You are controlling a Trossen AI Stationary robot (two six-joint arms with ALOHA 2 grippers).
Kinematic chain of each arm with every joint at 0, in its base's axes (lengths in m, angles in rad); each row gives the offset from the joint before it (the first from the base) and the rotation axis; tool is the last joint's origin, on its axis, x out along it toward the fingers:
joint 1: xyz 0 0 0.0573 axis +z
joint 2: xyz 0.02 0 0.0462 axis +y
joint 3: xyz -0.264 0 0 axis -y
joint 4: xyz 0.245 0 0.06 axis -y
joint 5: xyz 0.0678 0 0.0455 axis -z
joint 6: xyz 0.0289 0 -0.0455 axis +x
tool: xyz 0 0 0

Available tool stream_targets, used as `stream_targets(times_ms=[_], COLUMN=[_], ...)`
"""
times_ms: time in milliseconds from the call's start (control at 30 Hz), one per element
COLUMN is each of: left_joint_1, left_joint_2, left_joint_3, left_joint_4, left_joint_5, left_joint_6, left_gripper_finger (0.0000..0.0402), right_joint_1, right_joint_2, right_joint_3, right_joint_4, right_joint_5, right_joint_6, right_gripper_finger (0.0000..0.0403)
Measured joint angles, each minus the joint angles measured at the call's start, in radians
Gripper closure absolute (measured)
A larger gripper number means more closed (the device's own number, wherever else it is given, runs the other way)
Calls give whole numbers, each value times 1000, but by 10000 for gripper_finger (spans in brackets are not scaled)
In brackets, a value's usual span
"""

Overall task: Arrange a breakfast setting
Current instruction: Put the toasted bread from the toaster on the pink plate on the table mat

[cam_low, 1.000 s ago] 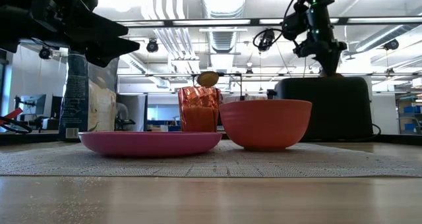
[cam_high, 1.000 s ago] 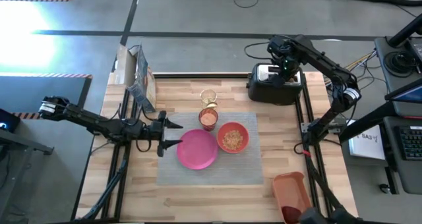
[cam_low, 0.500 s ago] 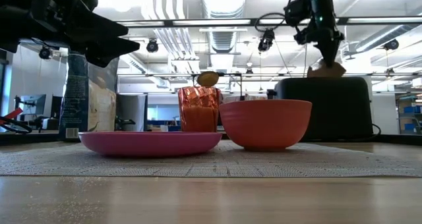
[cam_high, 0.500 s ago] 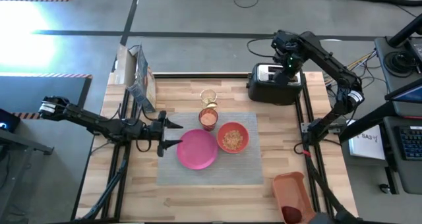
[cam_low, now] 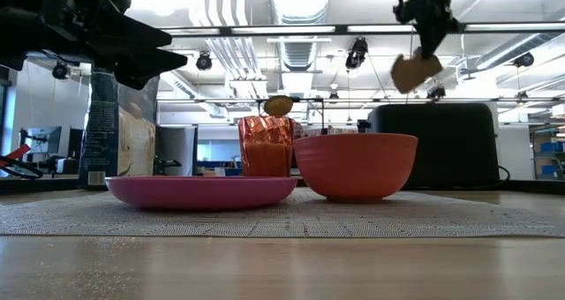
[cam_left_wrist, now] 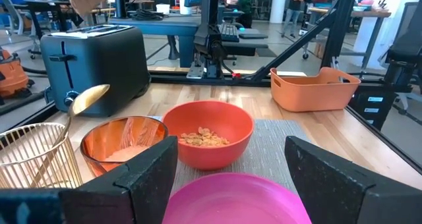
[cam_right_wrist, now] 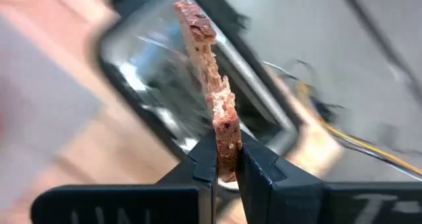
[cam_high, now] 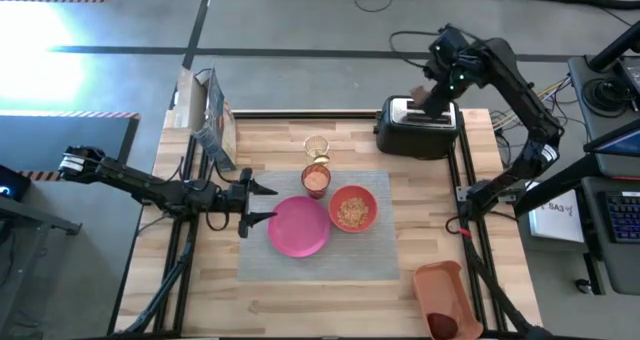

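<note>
Fingers of your right gripper [cam_right_wrist: 226, 159] clamped on toast [cam_low: 411, 70], slice lifted clear above toaster [cam_high: 417, 126] at table's far edge. Your left gripper [cam_high: 258, 202], fingers apart, hovers beside pink plate [cam_high: 298, 226] on placemat [cam_high: 320, 258]. Beyond plate: orange bowl [cam_high: 352, 208], orange cup [cam_high: 316, 180], gold wire holder holding spoon [cam_left_wrist: 87, 99].

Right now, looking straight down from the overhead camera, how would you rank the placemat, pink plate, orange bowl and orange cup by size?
Largest to smallest in the high view:
1. Grey woven placemat
2. Round pink plate
3. Orange bowl
4. Small translucent orange cup
All sit at table level, so nearness hardly skews this.
</note>
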Motion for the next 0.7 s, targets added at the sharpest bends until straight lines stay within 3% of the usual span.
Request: stream_targets(times_ms=[200, 300, 700], left_joint_1=[0, 0, 0], left_joint_2=[0, 0, 17], left_joint_3=[0, 0, 0], left_joint_4=[0, -1, -3], left_joint_5=[0, 0, 0], left_joint_6=[0, 0, -93], left_gripper_finger=[139, 139, 139], right_joint_1=[24, 75, 418], right_joint_2=[-2, -2, -1], right_joint_3=[39, 36, -37], right_joint_4=[17, 50, 271], right_joint_5=[-282, -362, -374], right_joint_6=[103, 131, 167], right_gripper_finger=[371, 371, 371])
